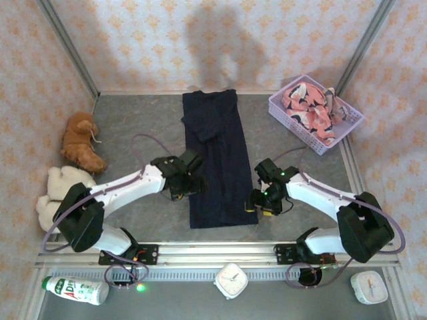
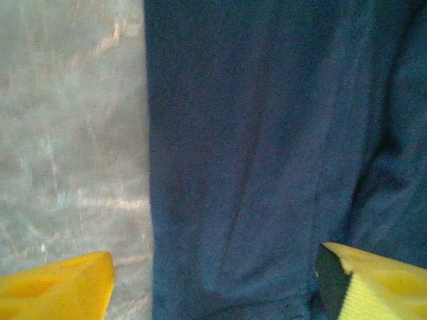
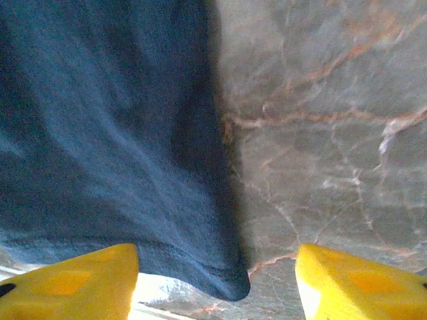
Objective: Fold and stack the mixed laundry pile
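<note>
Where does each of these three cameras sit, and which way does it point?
Top external: above and behind the arms, looking down on the table; both arms show, left gripper and right gripper flanking the navy garment.
Left wrist: on the left wrist, facing down at the garment's left edge; its yellow fingers show, apart.
Right wrist: on the right wrist, facing down at the garment's near right corner; its yellow fingers show, apart.
Shared: all three see the navy garment and table.

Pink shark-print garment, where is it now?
Top view: the pink garment lies bunched in the lavender basket at the far right corner of the table, apart from the navy garment spread centrally.
</note>
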You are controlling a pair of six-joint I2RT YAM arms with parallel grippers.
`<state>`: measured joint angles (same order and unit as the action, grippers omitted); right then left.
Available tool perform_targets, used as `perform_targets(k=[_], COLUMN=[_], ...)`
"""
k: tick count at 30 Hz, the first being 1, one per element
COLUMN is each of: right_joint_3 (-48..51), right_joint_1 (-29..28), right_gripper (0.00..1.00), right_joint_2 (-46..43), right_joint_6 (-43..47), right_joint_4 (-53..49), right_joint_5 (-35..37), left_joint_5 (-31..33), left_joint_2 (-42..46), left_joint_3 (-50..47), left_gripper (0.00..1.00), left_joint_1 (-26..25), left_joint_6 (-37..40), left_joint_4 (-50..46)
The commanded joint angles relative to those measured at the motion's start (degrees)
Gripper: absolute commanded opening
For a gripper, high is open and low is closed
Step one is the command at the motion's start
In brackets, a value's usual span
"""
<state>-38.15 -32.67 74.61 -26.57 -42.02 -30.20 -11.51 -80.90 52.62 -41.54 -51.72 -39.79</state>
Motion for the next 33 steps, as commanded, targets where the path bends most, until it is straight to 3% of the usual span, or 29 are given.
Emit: perform_targets(k=[1, 9, 13, 17, 22, 28, 30, 33], right_joint_3=[2.09, 2.28, 2.31, 2.14, 1.64, -1.42, -3.59, -7.84], right_joint_1=[-0.29, -0.75, -1.99, -4.79, -6.53, -6.54, -6.58, -6.45], right_gripper=[0.61, 0.53, 0.47, 0.43, 0.31, 0.09, 0.02, 0.00], right_joint_2=[-1.03, 2.02, 3.70, 3.78, 4.92, 5.50, 5.48, 4.67], right_joint_6=[-2.46, -3.13, -4.44, -5.77, -6.14, -5.07, -4.35, -3.79], right_joint_4=[2.86, 5.32, 6.67, 7.65, 8.04, 8.93, 7.72, 4.16], right_joint_5=[-2.61, -2.31, -2.44, -1.35, 0.90, 1.67, 2.47, 6.55], left_joint_5=[3.20, -0.52, -0.80, -0.71, -1.24, -0.16, 1.42, 4.39], left_joint_2=[4.68, 6.05, 4.66, 3.15, -0.86, -1.87, -1.25, -0.85], left_joint_3=[-3.83, -10.48, -12.64, -14.28, -14.18, -12.07, -9.52, -4.28], left_gripper=[0.74, 0.56, 0.39, 0.41, 0.39, 0.00, 0.00, 0.00], left_joint_1=[-2.73, -10.43, -13.27, -13.96, -14.25, -14.62, -14.54, -13.64], left_joint_6=[-5.91, -8.10, -10.26, -10.59, -9.99, -10.59, -10.55, -9.10], left_joint_4=[-1.07, 1.45, 4.96, 8.48, 11.55, 9.04, 5.31, -1.05])
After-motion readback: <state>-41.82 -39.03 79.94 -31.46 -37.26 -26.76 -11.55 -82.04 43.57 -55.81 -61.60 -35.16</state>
